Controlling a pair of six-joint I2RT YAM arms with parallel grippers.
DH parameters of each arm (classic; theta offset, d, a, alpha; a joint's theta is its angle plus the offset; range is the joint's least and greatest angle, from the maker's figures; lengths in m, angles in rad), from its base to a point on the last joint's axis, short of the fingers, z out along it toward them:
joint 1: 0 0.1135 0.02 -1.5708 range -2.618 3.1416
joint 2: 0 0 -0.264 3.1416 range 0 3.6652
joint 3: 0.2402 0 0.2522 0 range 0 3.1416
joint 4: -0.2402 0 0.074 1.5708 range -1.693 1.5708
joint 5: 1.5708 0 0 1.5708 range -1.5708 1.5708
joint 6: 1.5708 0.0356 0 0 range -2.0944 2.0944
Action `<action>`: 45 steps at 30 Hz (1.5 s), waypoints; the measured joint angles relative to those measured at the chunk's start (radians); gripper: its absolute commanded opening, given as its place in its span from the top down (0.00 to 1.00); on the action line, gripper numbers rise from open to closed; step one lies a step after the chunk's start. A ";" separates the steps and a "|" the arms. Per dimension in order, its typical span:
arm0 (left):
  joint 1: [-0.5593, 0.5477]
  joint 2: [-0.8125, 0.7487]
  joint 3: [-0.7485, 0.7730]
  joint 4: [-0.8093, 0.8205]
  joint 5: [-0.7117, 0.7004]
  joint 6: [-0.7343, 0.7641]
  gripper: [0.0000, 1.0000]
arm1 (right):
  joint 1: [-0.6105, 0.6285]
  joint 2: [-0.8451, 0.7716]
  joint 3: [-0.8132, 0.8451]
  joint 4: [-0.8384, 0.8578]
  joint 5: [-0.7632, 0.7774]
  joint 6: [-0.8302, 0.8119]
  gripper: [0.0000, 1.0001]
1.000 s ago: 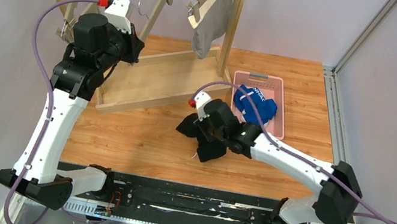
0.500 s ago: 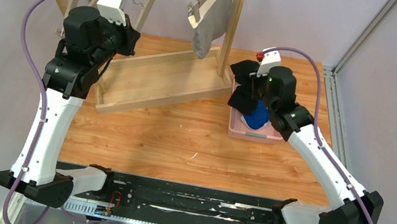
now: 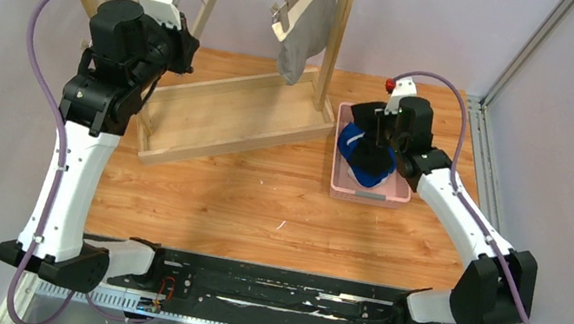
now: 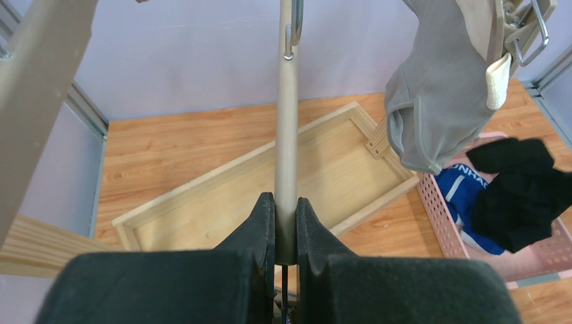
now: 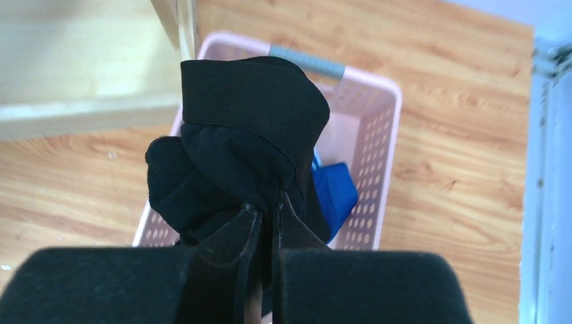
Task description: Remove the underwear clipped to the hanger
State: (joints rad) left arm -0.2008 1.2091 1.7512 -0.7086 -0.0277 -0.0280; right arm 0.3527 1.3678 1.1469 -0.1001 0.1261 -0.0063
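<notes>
L gripper (image 4: 285, 202) sat at bottom centre, both fingers (image 4: 262, 223) pressed tight against a thin beige hanger bar (image 4: 287, 135), which ran straight up to a metal hook (image 4: 291, 30) at the top. Upper R: grey underwear (image 4: 432, 94) hung down, pinched by a metal clip (image 4: 526, 27), w/ a white tab (image 4: 498, 73) at its edge. Below it, a pink basket (image 4: 442, 219) stood on the wood table (image 4: 168, 148) and held blue underwear (image 4: 465, 196) w/ white lettering. Black underwear (image 4: 519, 196) overlapped the blue, partly hiding it. A shallow wooden tray (image 4: 216, 216) lay diag. across the table behind the bar. Blurred wooden post (image 4: 40, 81) at far L.
</notes>
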 measured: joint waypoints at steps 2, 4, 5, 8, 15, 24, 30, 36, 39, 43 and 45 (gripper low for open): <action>0.002 0.011 0.021 -0.008 -0.002 0.003 1.00 | -0.003 0.022 -0.041 0.000 -0.012 0.007 0.99; 0.004 0.026 0.046 -0.013 -0.005 0.003 1.00 | -0.003 0.057 -0.065 -0.001 -0.026 0.010 1.00; 0.005 0.032 0.058 -0.014 -0.006 0.003 1.00 | -0.003 0.074 -0.069 -0.002 -0.030 0.010 0.99; 0.010 0.046 0.092 -0.019 -0.013 0.005 1.00 | -0.003 0.139 -0.071 -0.004 -0.039 0.010 1.00; 0.040 0.100 0.182 -0.023 -0.022 0.005 1.00 | -0.003 0.235 -0.065 -0.044 -0.048 0.022 0.55; 0.084 0.182 0.217 -0.011 0.000 -0.002 1.00 | -0.003 0.240 -0.061 -0.071 -0.066 0.037 0.37; 0.110 0.212 0.216 0.009 0.034 -0.005 1.00 | -0.003 0.187 -0.076 -0.066 -0.077 0.037 0.36; 0.117 0.213 0.214 0.012 0.067 -0.005 0.64 | -0.003 0.148 -0.098 -0.057 -0.091 0.037 0.36; 0.121 0.207 0.207 0.014 0.069 -0.009 0.49 | -0.003 0.148 -0.098 -0.056 -0.101 0.037 0.36; 0.121 0.170 0.175 0.018 0.061 -0.002 0.39 | -0.003 0.148 -0.098 -0.054 -0.110 0.040 0.36; 0.121 0.142 0.160 0.017 0.050 0.003 0.38 | -0.003 0.147 -0.098 -0.054 -0.115 0.042 0.36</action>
State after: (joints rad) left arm -0.0799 1.3510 1.9114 -0.6914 0.0227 -0.0254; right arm 0.3492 1.5150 1.0489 -0.1539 0.0109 0.0360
